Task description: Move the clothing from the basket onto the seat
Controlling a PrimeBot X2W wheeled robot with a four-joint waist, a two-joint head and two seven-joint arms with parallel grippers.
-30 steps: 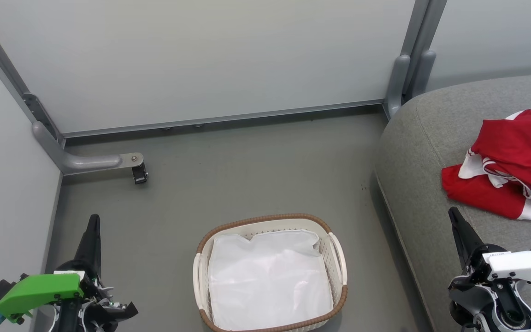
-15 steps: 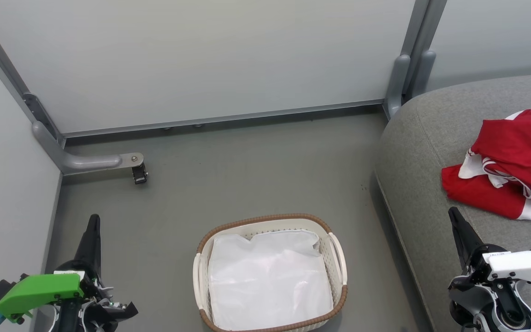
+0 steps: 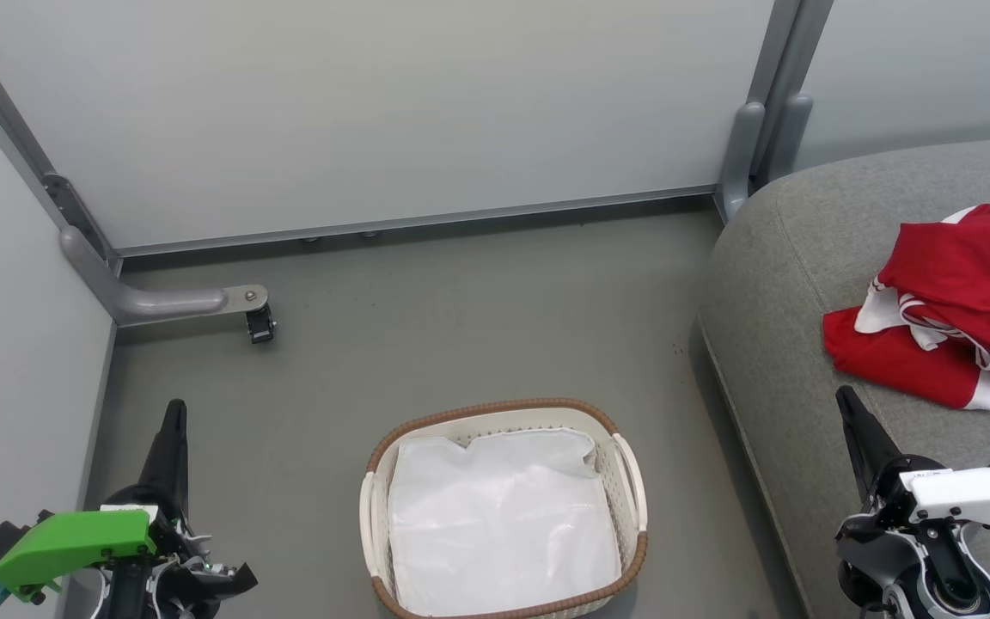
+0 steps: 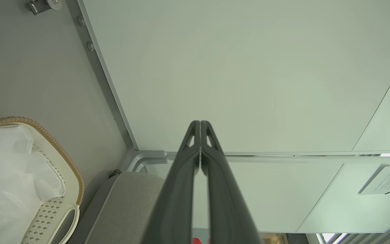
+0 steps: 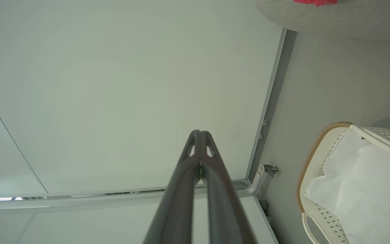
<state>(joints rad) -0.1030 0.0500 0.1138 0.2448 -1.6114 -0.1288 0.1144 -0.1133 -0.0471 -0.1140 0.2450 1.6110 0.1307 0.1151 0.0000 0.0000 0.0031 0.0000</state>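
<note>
The basket [image 3: 495, 403] stands on the floor [image 3: 461, 318] and holds a white liner sheet [image 3: 504, 524]; the clothing [image 3: 959, 292] lies crumpled on the seat [image 3: 787, 284], right of the basket; the left pincer [image 3: 174, 408] and the right pincer [image 3: 845, 395], one on each side of the basket, are pressed together and hold nothing.

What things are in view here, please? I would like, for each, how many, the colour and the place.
clothing: one pile, seemingly two pieces, red with white trim, on the seat
basket: one, white with brown rim, on the floor before the robot
liner sheet: one, white, inside the basket
seat: one, grey, right side
partition panels: several, pale grey, behind and at the left
frame foot: one, grey metal with a black caster, floor at the left
left gripper: one, dark fingers, shut, lower left
right gripper: one, dark fingers, shut, lower right
</note>
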